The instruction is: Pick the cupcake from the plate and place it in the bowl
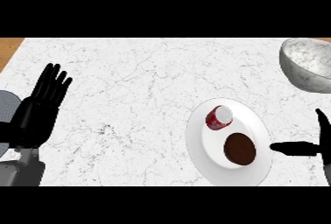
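A white plate (257, 162) is sitting on the near right of a marble counter (142, 87), carrying a brown cupcake (239, 148) with a red-and-white can (218, 117) standing just beyond it. The right hand (309, 148) is hovering spread just right of the plate, thumb pointing toward the cupcake. A grey bowl (309, 63) is standing far right, and the left hand (40, 109) is resting spread, fingers up, at the left edge.

No legible text, label, brand, number or sign is showing on any object or surface in the head view.
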Controlling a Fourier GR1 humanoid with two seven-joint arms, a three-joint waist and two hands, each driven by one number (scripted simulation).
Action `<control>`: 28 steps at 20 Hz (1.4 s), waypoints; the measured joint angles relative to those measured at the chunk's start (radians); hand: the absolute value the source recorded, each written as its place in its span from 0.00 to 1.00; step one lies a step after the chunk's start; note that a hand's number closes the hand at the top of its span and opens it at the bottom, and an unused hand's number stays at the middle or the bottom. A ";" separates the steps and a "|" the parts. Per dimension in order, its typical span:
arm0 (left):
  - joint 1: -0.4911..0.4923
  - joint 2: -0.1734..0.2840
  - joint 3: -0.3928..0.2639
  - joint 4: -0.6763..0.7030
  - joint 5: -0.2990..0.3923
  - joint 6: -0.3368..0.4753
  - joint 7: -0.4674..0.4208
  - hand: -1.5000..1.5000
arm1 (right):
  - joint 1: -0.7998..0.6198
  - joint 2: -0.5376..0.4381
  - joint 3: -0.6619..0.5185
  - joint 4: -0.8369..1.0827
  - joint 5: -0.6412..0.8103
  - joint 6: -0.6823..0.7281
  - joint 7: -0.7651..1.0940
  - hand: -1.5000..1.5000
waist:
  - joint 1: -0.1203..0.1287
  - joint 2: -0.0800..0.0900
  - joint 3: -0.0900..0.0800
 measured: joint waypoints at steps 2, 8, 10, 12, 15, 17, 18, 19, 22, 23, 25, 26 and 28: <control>-0.009 -0.001 -0.002 0.006 0.002 -0.005 0.003 0.50 | -0.016 -0.023 0.040 -0.030 -0.058 0.126 0.089 0.00 | 0.007 0.002 0.000; -0.008 -0.010 -0.003 0.026 -0.001 -0.015 -0.013 0.50 | -0.159 -0.092 0.061 -0.157 -0.265 0.379 0.326 0.00 | 0.009 -0.002 0.004; -0.016 -0.015 0.001 0.042 -0.003 -0.020 -0.022 0.50 | -0.213 -0.096 0.064 -0.170 -0.314 0.406 0.369 0.00 | 0.005 -0.002 0.005; -0.005 -0.011 0.009 0.049 0.000 -0.034 -0.031 0.50 | -0.253 -0.104 0.068 -0.173 -0.346 0.423 0.402 0.00 | 0.004 -0.003 0.006; -0.008 -0.015 0.014 0.054 0.000 -0.039 -0.034 0.50 | -0.304 -0.090 0.088 -0.172 -0.367 0.430 0.434 0.00 | 0.000 -0.004 0.007; -0.017 -0.014 0.020 0.056 0.000 -0.038 -0.027 0.50 | -0.325 -0.076 0.100 -0.168 -0.378 0.428 0.445 0.00 | -0.003 -0.004 0.008; -0.011 -0.014 0.022 0.052 -0.001 -0.040 -0.029 0.50 | -0.328 -0.065 0.111 -0.165 -0.374 0.424 0.447 0.00 | -0.004 -0.005 0.008; -0.004 -0.016 0.023 0.058 -0.001 -0.046 -0.036 0.50 | -0.328 -0.061 0.120 -0.173 -0.374 0.420 0.450 0.00 | -0.006 -0.005 0.008; -0.002 -0.011 0.036 0.057 0.003 -0.052 -0.031 0.50 | -0.326 -0.047 0.150 -0.190 -0.364 0.402 0.453 0.00 | -0.012 -0.006 0.008; 0.007 -0.012 0.034 0.048 0.003 -0.054 -0.031 0.50 | -0.324 -0.043 0.161 -0.193 -0.361 0.395 0.454 0.00 | -0.011 -0.007 0.008; 0.008 -0.015 0.032 0.040 -0.003 -0.048 -0.024 0.50 | -0.315 -0.038 0.192 -0.208 -0.337 0.378 0.454 0.00 | -0.015 -0.008 0.008; 0.012 -0.015 0.035 0.038 -0.002 -0.049 -0.027 0.50 | -0.309 -0.037 0.201 -0.211 -0.319 0.368 0.452 0.00 | -0.016 -0.008 0.008; 0.010 -0.012 0.042 0.039 -0.001 -0.051 -0.021 0.50 | -0.295 -0.046 0.213 -0.220 -0.284 0.353 0.445 0.00 | -0.019 -0.008 0.009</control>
